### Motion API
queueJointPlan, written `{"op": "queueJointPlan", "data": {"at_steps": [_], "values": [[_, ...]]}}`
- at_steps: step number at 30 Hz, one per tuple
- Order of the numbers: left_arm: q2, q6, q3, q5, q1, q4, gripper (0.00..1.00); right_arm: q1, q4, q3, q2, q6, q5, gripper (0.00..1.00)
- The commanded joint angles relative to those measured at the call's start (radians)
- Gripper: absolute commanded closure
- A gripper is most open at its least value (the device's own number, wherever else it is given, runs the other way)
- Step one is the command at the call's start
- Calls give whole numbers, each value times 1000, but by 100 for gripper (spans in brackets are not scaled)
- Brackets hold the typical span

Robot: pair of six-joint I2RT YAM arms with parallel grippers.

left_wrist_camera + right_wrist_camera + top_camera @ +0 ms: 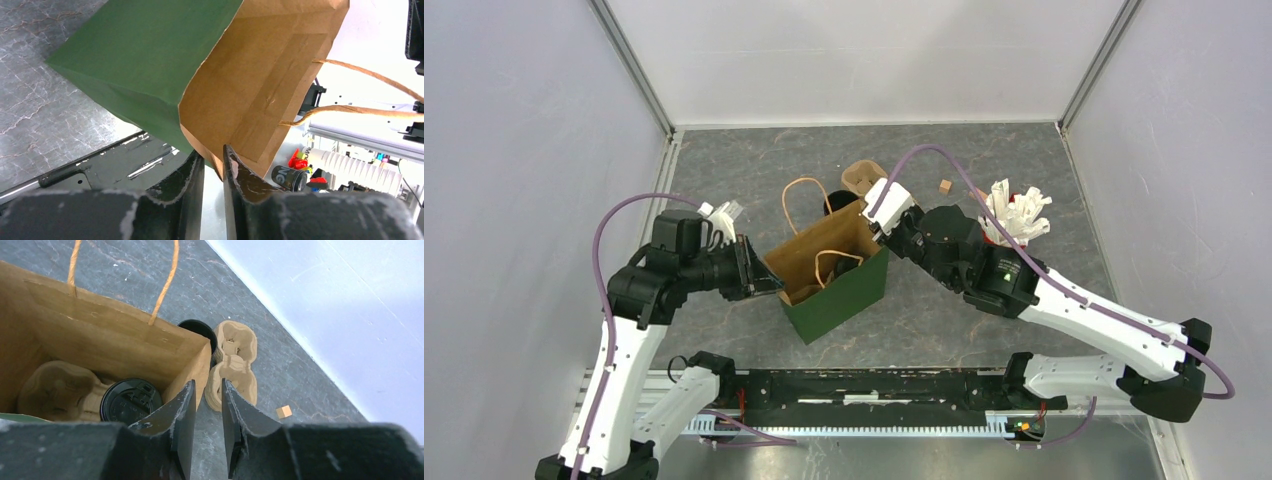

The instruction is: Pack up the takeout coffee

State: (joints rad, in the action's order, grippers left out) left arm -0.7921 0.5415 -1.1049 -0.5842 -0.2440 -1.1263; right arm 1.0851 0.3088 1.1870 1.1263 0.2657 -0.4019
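Observation:
The green paper bag [839, 290] stands open at mid-table. In the right wrist view a brown pulp tray [55, 385] lies in the bag and holds a takeout coffee [131, 400], a black cup with a round black lid. A second black cup [197, 329] stands just behind the bag, mostly hidden by it. My left gripper [214, 155] is opening around the bag's left rim corner [220, 170]. My right gripper [208, 382] sits at the bag's far right corner [202, 360], its fingers close together above the rim.
A second pulp tray [234, 362] lies behind the bag beside the outer cup. A small wooden cube [945, 186] sits further right. A red cup of white sticks [1014, 215] stands by my right arm. White walls enclose the table.

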Motion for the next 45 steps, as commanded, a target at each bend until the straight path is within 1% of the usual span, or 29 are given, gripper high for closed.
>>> {"op": "queueJointPlan", "data": {"at_steps": [1,4,6,10,11,12,13,17,20,23,26,27,32,36,39,45], "values": [[-12,-19,-64,37,-1,-29,69,-2,-51,20,-31,-97,-73,68],[-25,-44,-105,68,-1,-39,55,-2,-25,20,-34,-151,-144,67],[-37,-63,-138,101,-1,-48,48,-5,21,35,-23,-216,-251,66],[-65,-86,-204,173,-1,-46,31,-21,129,114,23,-264,-324,61],[-72,-89,-223,182,-1,-44,23,-29,174,151,45,-264,-350,61],[-79,-94,-240,185,-1,-44,3,-36,209,180,61,-290,-378,61],[-86,-103,-257,189,-1,-44,1,-49,250,210,81,-299,-402,61],[-88,-132,-313,227,-1,-44,0,-121,369,257,110,-360,-421,60],[-79,-137,-351,266,-1,-50,0,-184,474,252,116,-440,-416,60],[-65,-133,-375,286,-1,-48,0,-257,536,202,99,-494,-411,60],[-52,-146,-378,292,-1,-43,0,-332,533,145,80,-475,-384,60],[-47,-153,-376,292,-1,-47,0,-410,535,119,79,-459,-331,61],[-45,-141,-367,269,-1,-49,0,-528,503,87,54,-411,-291,65],[-46,-137,-363,261,-1,-46,0,-579,502,92,61,-385,-224,65],[-46,-137,-365,262,-1,-46,0,-587,530,87,60,-400,-262,65],[-40,-144,-360,259,-1,-54,0,-604,565,106,43,-410,-275,67]]}}
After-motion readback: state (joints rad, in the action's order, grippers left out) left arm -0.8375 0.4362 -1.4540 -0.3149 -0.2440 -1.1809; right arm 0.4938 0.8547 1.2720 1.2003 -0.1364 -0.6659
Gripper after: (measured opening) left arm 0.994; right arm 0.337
